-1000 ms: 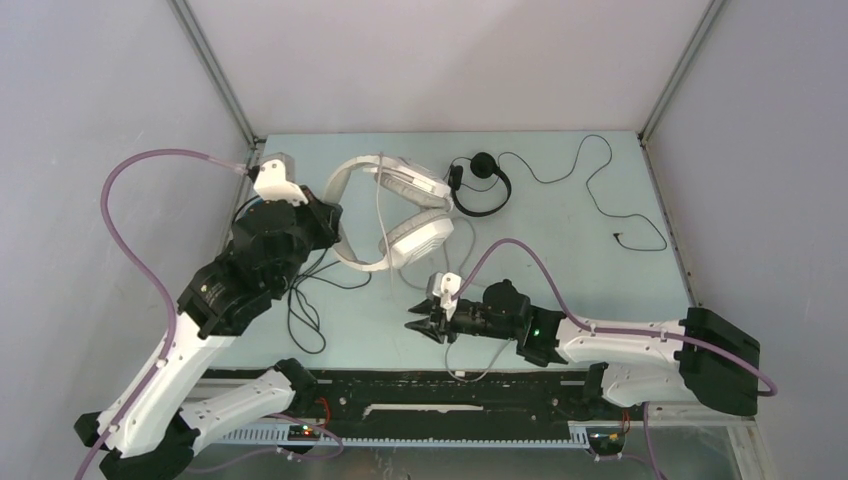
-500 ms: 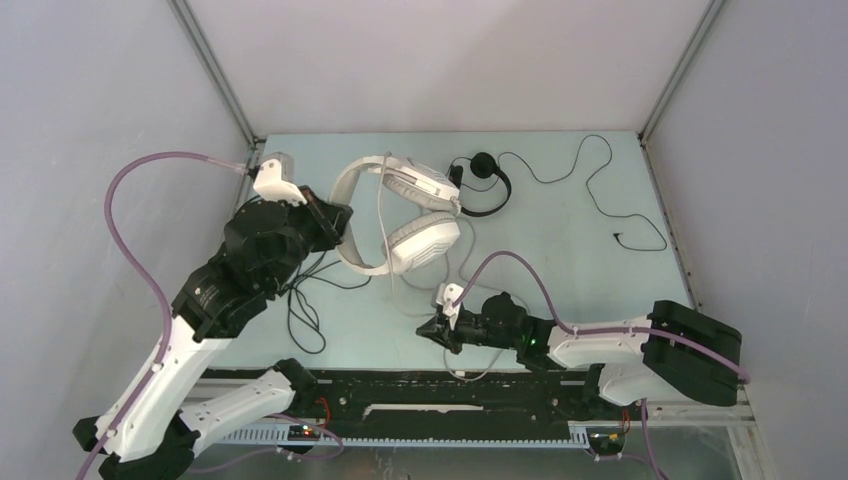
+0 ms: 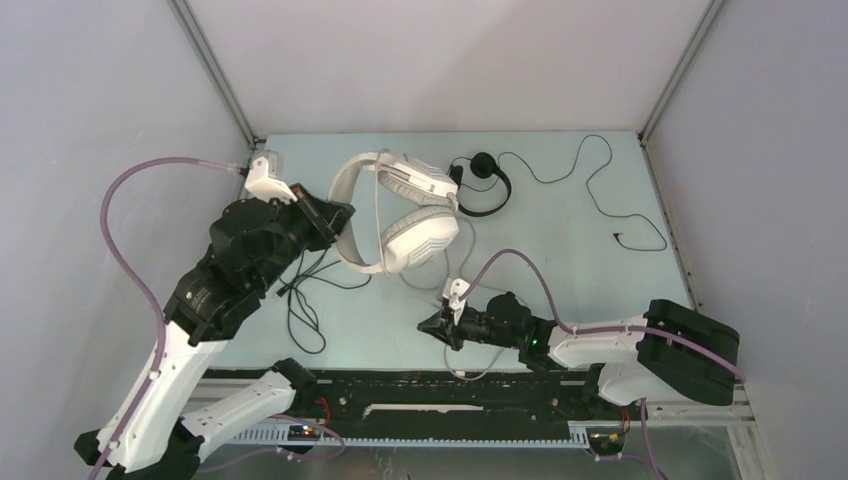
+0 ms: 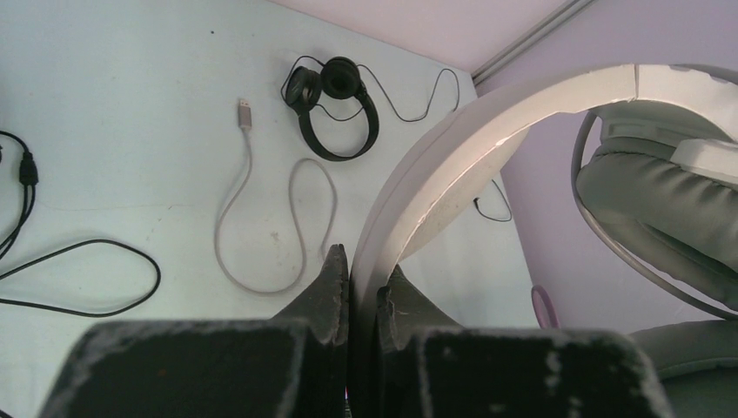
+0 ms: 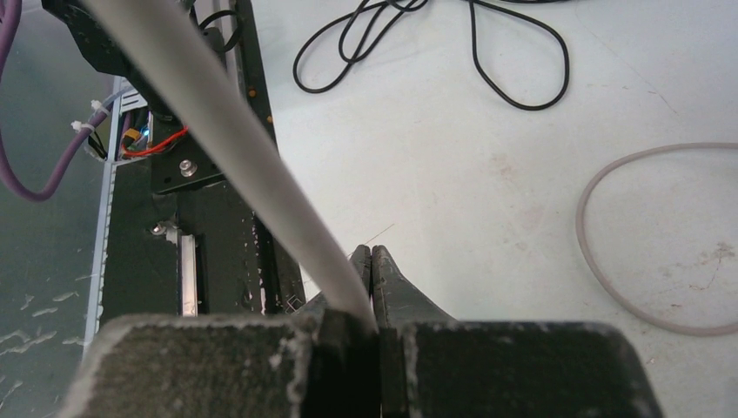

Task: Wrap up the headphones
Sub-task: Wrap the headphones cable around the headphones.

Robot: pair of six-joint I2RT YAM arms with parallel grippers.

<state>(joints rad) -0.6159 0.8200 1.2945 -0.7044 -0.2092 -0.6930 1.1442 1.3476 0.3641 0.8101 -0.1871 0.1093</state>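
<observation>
The white headset (image 3: 418,228) is held up by its headband (image 4: 452,165) in the clenched left claw (image 4: 361,272). The grey cable (image 5: 226,139) is pinched in the right claw (image 5: 372,261), probably for winding.

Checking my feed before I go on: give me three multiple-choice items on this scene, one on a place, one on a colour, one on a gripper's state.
1. Where does the small black on-ear headset lie?
A. right of the white over-ear headset
B. left of it
C. stacked on top of it

2. What colour is the cable in the right gripper?
A. black
B. grey
C. red

3. How is the left gripper?
A. open, holding nothing
B. shut on the white headset's headband
C. shut on a black cable

Answers:
1 A: the top view shows it to the white one's right.
2 B: the right wrist view shows a grey cable pinched in it.
3 B: the left wrist view shows it clamped on the headband.
</observation>
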